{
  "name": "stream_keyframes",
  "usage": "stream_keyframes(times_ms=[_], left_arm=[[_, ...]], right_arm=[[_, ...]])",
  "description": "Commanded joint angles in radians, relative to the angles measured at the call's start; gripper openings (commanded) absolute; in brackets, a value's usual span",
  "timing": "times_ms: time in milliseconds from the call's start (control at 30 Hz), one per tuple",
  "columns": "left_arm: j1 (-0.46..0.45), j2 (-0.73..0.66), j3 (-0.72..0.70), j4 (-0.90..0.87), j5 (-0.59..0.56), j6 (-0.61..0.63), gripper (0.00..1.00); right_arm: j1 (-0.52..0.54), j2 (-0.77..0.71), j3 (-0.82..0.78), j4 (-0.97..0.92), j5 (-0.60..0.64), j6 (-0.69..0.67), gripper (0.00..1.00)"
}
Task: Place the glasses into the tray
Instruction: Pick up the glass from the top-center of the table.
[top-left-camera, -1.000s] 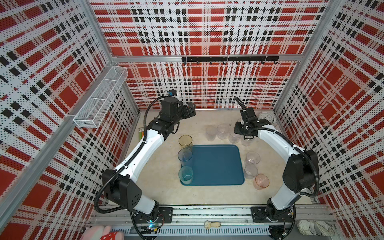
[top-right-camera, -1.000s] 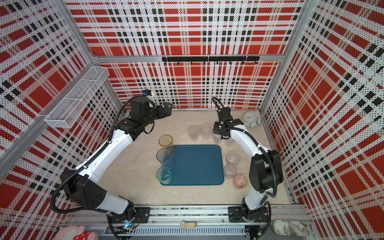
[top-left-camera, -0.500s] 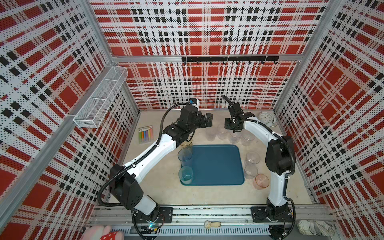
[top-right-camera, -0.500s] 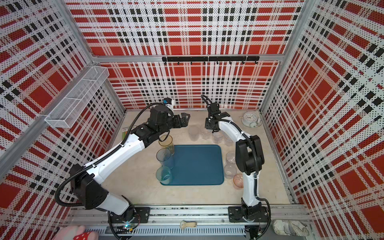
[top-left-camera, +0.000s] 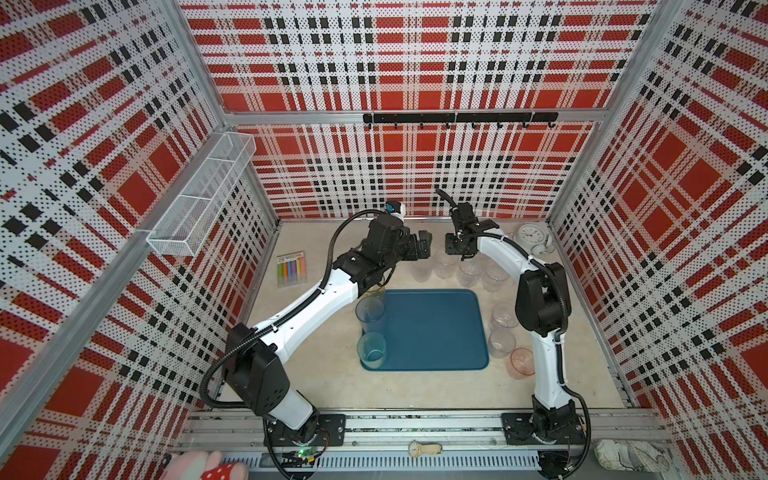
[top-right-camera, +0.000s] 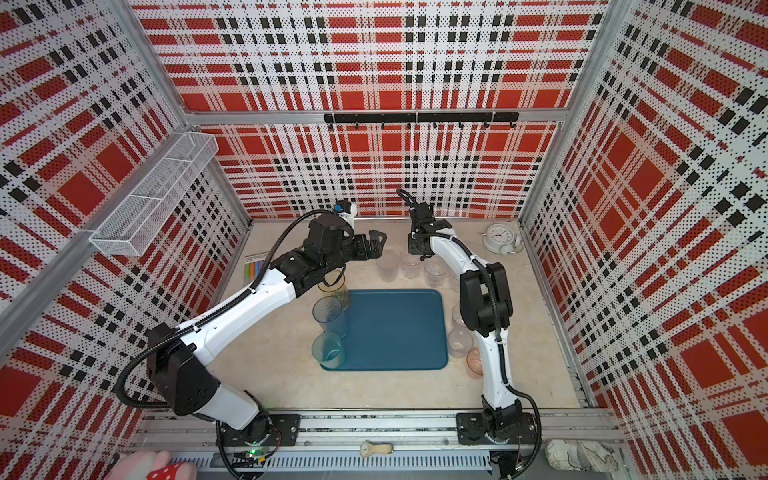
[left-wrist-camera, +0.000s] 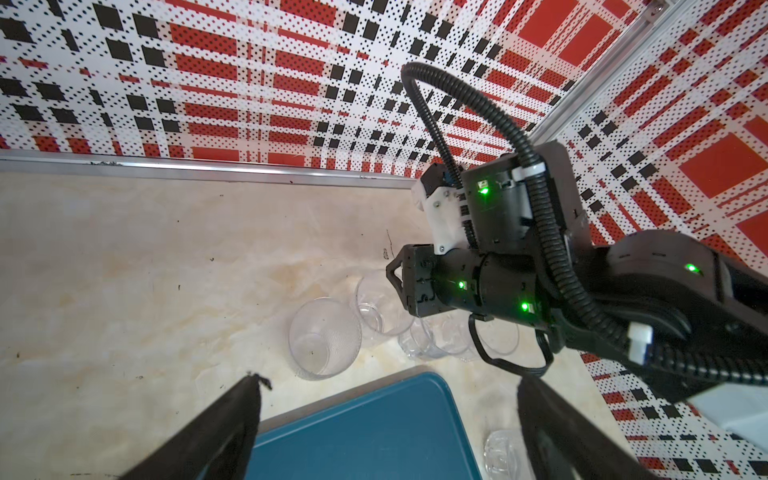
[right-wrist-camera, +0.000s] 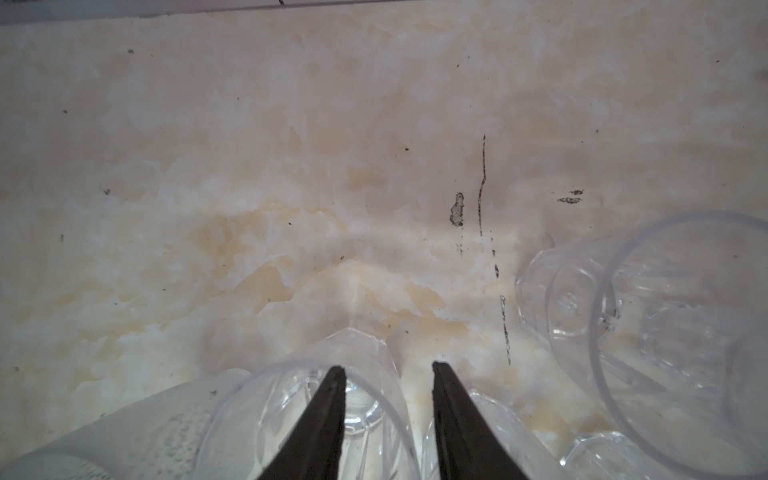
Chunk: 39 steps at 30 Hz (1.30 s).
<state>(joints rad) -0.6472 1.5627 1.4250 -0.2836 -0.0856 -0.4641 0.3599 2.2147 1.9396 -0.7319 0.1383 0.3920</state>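
Mid-pick: right hand (right-wrist-camera: 386, 365) half-open over a clear glass (right-wrist-camera: 270, 409) rim, left hand (left-wrist-camera: 390, 380) wide, empty; next pinch, carry to tray (top-left-camera: 432, 328).

Tray (top-left-camera: 432, 332) ctr free, glasses (top-left-camera: 469, 272) crowded behind

Walls: red, black and white plaid perforated panels (top-left-camera: 415, 62) on the back and both sides.
Frame: silver aluminium posts (top-left-camera: 201, 62) at the back corners.
Back wall fitting: black hook rail (top-left-camera: 457, 118), mounted horizontally.
Left wall fitting: white wire-mesh basket (top-left-camera: 199, 199), divided into compartments.
Counter: beige marbled counter (top-left-camera: 332, 386) with dark scuff marks (right-wrist-camera: 482, 187).
Light: even, with soft shadows.
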Motion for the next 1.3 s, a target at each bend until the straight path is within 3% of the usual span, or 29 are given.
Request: stream_keyframes(times_ms=[0, 667, 1267], left_arm=[[-0.004, -0.002, -0.006, 0.018, 0.008, -0.004, 0.98], [-0.003, -0.004, -0.021, 0.027, 0.016, -0.024, 0.98], [-0.004, -0.022, -0.037, 0.044, -0.001, -0.031, 0.98]], right_arm=[[0.004, 0.024, 0.008, -0.028, 0.001, -0.026, 0.37], [0.004, -0.019, -0.053, -0.024, -0.016, -0.05, 0.17], [0.005, -0.162, -0.02, -0.1, 0.059, -0.047, 0.08]])
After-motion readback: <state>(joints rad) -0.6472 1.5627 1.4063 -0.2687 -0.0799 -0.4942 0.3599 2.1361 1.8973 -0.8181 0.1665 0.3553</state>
